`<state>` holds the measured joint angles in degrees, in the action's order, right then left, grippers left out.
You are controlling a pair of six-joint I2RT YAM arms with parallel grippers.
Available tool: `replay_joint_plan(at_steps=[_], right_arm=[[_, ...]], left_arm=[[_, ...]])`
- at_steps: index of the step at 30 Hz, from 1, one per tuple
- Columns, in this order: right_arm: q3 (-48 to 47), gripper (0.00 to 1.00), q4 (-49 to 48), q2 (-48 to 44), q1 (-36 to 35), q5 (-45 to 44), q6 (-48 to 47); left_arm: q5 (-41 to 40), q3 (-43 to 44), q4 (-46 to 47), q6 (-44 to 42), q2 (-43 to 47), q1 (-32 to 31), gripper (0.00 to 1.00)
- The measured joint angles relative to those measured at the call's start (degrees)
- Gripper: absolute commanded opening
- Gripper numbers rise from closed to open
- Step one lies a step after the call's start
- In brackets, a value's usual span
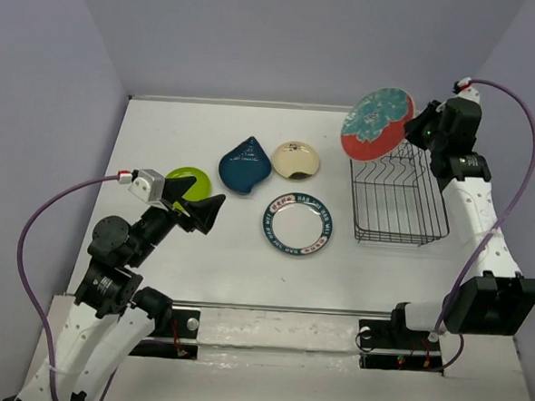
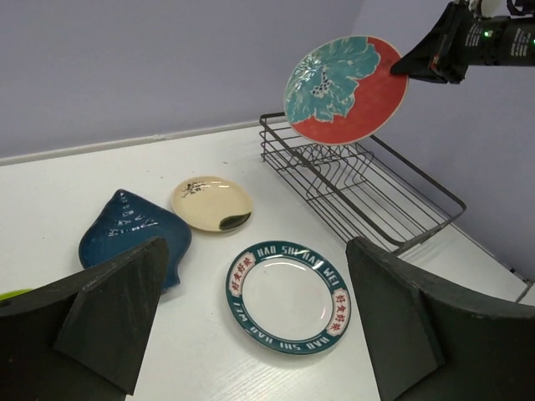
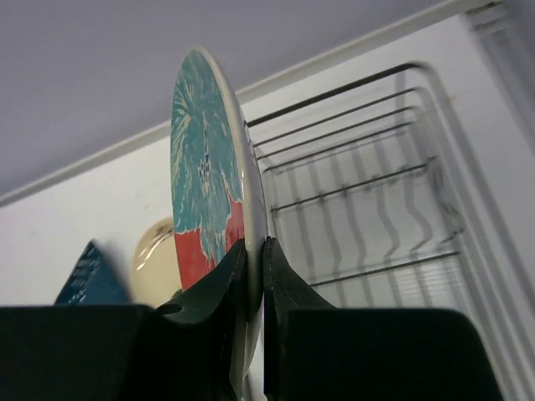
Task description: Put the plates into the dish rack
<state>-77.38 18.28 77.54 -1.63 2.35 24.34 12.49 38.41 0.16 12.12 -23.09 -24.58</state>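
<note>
noted right arm (image 1: 476,209) rising from its base at the near right corner, forearm running up along the table's right side, wrist bent inward over the far end of the dish rack (image 1: 399,239). found right gripper (image 1: 417,128) pinched together on the right-hand edge of the red-and-teal floral plate (image 1: 377,124); from the right wrist view, saw both fingers (image 3: 213,288) pressed against the rim, one on each face. logged that plate held on edge and tilted, painted face turned up and toward the left arm (image 1: 124,246), up over the rack's far left corner, not down among the tines. found left arm folded low at the near left, elbow bent, left gripper (image 1: 205,211) pointing right across the table (image 1: 200,269), hovering, jaws spread wide with nothing between them; saw its two dark fingers (image 2: 117,317) framing the left wrist view. counted four other plates lying flat on the table, all outside the rack: lime-green plate (image 1: 185,176) just beyond the left gripper, partly hidden by the wrist; dark teal teardrop plate (image 1: 245,165) to its right; small cream plate (image 1: 295,159) just beside the teardrop's right side; white plate with navy patterned rim (image 1: 299,224) nearer the arms, between left gripper and rack, apart from both.
</note>
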Motion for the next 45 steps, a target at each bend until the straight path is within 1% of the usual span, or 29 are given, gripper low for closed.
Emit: replay_joint_plan(at_steps=[3, 5, 10, 13, 17, 22, 26, 30, 34, 40, 45], right_arm=[[-4.94, 0.07, 3.96, 0.17, 3.67, -8.5, -3.91], [-7.85, 0.07, 5.77, 0.7, 4.7, -12.55, -6.51], [-18.21, 0.07, 7.28, 6.21, 4.83, -21.51, -15.82], [-22.67, 0.07, 6.86, 9.81, 5.01, -24.41, -22.82], [-25.11, 0.07, 6.78, 13.44, 5.01, -25.24, -31.52], [-25.92, 0.07, 6.91, 16.41, 5.35, -25.51, -40.7], [-25.83, 0.07, 7.02, 16.79, 5.44, -25.55, -45.24], [-24.44, 0.07, 4.31, 16.7, 5.44, -25.79, -49.46], [-21.29, 0.07, 2.62, 16.7, 5.44, -25.75, -51.6], [-16.61, 0.07, 2.69, 16.81, 5.44, -25.73, -52.94], [-15.8, 0.07, 2.14, 18.08, 5.42, -24.98, -52.81]], left_arm=[[-0.5, 0.0, 0.0, -0.04, 0.72, -2.56, 0.99], [-0.59, 0.0, -0.04, -0.09, 1.07, -4.57, 0.99], [-1.51, 0.0, -0.26, -0.33, 2.29, -7.98, 0.99], [-2.56, 0.17, -0.52, -0.66, 3.08, -10.16, 0.99], [-3.85, 0.48, -0.85, -1.14, 3.43, -12.48, 0.99], [-5.11, 0.61, -1.31, -1.53, 3.65, -14.56, 0.99], [-5.9, 0.63, -1.4, -1.81, 3.82, -15.93, 0.99], [-6.6, 0.63, -1.57, -1.86, 3.82, -16.87, 0.99], [-6.97, 0.63, -1.79, -2.03, 3.82, -17.55, 0.99], [-7.21, 0.63, -1.79, -2.21, 3.82, -17.86, 0.99], [-7.43, 0.63, -1.81, -2.23, 3.72, -17.86, 0.99]])
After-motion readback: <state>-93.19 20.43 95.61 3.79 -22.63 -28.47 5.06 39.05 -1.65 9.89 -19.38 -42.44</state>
